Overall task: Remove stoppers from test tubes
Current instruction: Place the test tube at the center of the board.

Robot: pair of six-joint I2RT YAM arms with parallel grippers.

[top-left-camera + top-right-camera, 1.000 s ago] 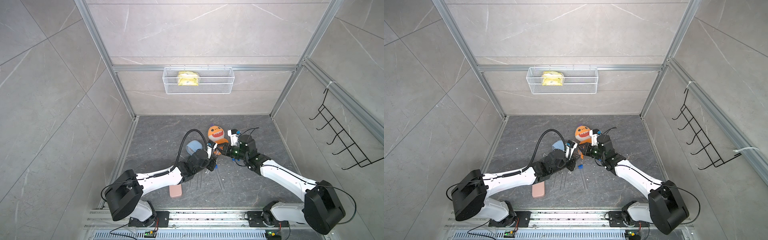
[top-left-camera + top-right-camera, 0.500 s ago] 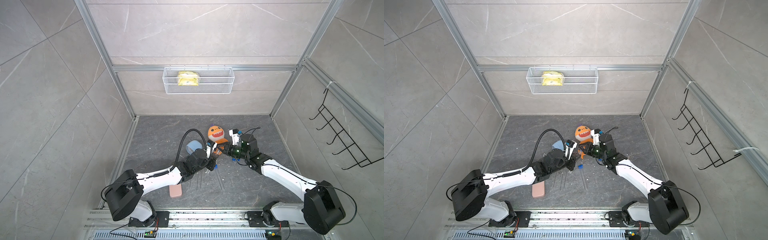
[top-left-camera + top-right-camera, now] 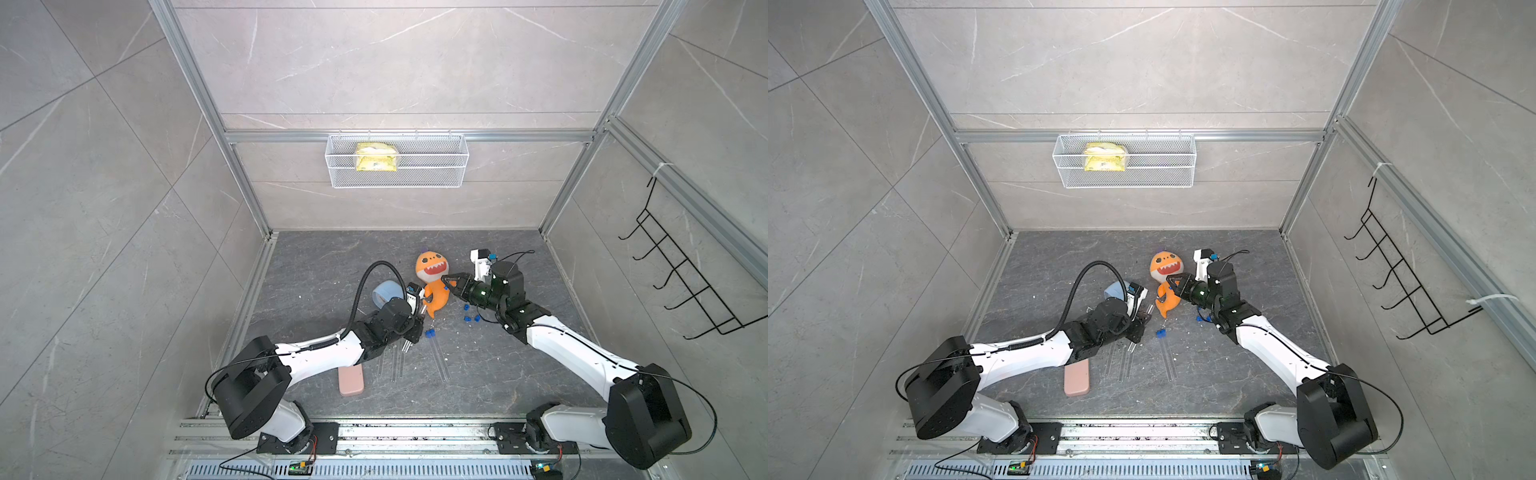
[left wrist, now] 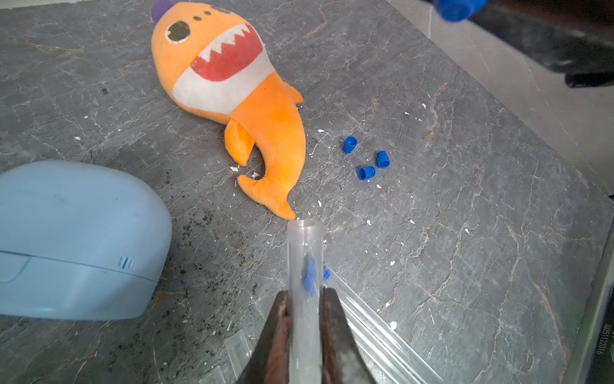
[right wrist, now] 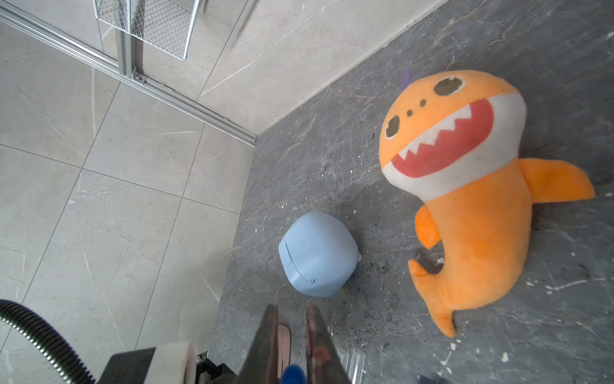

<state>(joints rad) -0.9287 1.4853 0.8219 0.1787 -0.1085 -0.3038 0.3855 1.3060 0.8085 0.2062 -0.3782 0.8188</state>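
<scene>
Both top views overlook the whole worktop (image 3: 328,266) from above its front edge; close wrist views share the plush shark (image 4: 265,133).

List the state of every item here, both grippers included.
left gripper: shut on a test tube
test tube: stopper off, mouth open
right gripper: shut on a blue stopper
three stoppers: loose on the table
fifth stopper: seated in a capped tube on the table
pale blue case: closed
pink case: lying flat
plush shark: lying face up
</scene>
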